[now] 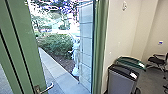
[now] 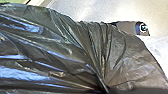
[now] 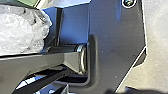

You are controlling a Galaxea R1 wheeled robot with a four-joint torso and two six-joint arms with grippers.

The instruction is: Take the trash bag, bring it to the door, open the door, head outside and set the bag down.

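I have the bag [image 2: 57,52] at my left pincer [image 2: 106,90]. Its black folds run tight to one spot there, so I judge the pincer is clenched on it. I cannot tell if my right pincer is clenched or let go. Some pale, crinkly plastic [image 3: 22,32] shows in the right wrist view, and I can't tell if it is part of the bag.

The green door [image 1: 21,42] is open, with its handle [image 1: 50,87] on the side near me. Past the gap I see a path [image 1: 57,73], a bush [image 1: 53,43] and what looks like a person [image 1: 76,58] near the block wall [image 1: 85,47]. I think the carrying and door steps are done, and going outside is the step in hand.

Getting out calls for a slow, straight drive between the door and the frame [image 1: 101,47]. The bag could snag on the handle or rip, so it needs a firm hold and lots of room.
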